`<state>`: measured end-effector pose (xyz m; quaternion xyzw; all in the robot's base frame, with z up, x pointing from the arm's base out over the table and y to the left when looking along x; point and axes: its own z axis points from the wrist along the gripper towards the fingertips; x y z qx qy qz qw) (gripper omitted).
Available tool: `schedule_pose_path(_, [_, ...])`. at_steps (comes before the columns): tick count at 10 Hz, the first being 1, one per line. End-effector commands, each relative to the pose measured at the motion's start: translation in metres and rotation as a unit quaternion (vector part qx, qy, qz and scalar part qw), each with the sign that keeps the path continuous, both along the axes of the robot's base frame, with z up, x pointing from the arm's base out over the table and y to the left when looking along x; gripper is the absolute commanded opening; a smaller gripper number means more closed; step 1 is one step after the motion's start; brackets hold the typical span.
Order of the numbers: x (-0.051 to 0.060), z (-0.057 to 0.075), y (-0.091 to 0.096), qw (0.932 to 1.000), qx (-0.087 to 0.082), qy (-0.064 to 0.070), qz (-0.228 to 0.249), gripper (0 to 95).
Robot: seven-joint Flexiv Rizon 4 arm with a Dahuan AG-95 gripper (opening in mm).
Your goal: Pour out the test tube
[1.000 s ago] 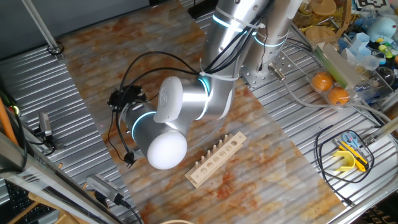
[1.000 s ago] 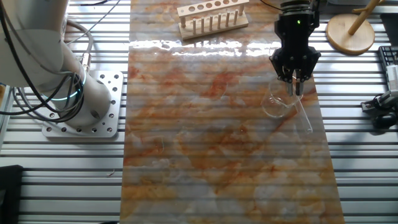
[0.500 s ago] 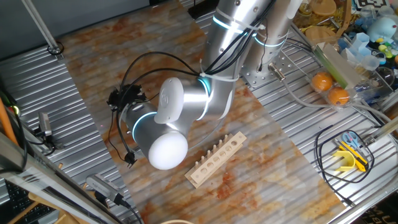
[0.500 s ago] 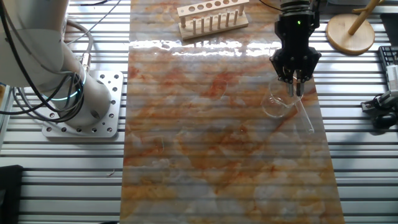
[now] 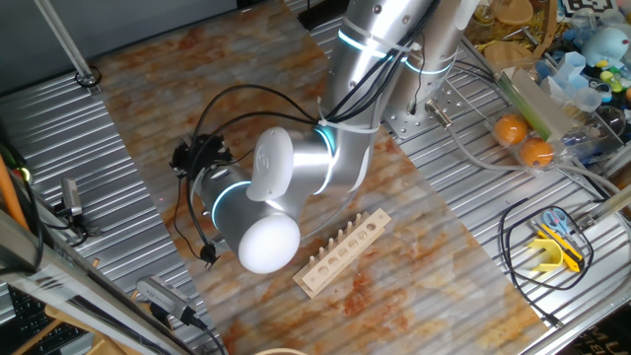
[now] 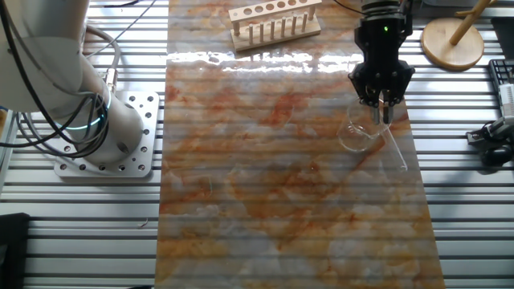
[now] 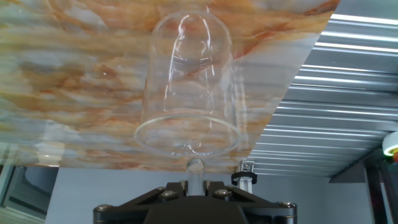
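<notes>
The test tube (image 6: 395,148) is a thin clear glass tube, held tilted in my black gripper (image 6: 381,112), which is shut on it. In the other fixed view the tube slants down to the right from the fingers, right beside the clear beaker (image 6: 353,135) standing on the marbled mat. The hand view has the tube (image 7: 195,168) clamped between the fingers of the gripper (image 7: 195,186), its short end close to the rim of the beaker (image 7: 189,81). In one fixed view the gripper shows beyond the arm's wrist.
A pale wooden rack (image 6: 273,22) stands at the mat's far edge, also seen as the rack (image 5: 343,252). A round wooden stand (image 6: 454,40) sits to the right of the gripper. The arm's base (image 6: 104,136) is bolted at the left. Oranges (image 5: 523,138) and cables lie off the mat.
The arm's elbow has shifted a little in one fixed view. The gripper stays by the beaker, and the tube's free end has swung slightly.
</notes>
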<state>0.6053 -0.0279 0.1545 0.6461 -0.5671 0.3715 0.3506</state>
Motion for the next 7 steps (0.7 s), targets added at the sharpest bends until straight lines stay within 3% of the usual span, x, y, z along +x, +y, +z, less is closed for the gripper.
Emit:
schedule_pose_path(1, [-0.0002,-0.0001,-0.0006,1.0,-0.005,0.001,0.003,0.0])
schedule_pose_path(7, [0.0001,0.0001,-0.0004,0.9998,-0.016,0.007,0.009,0.0])
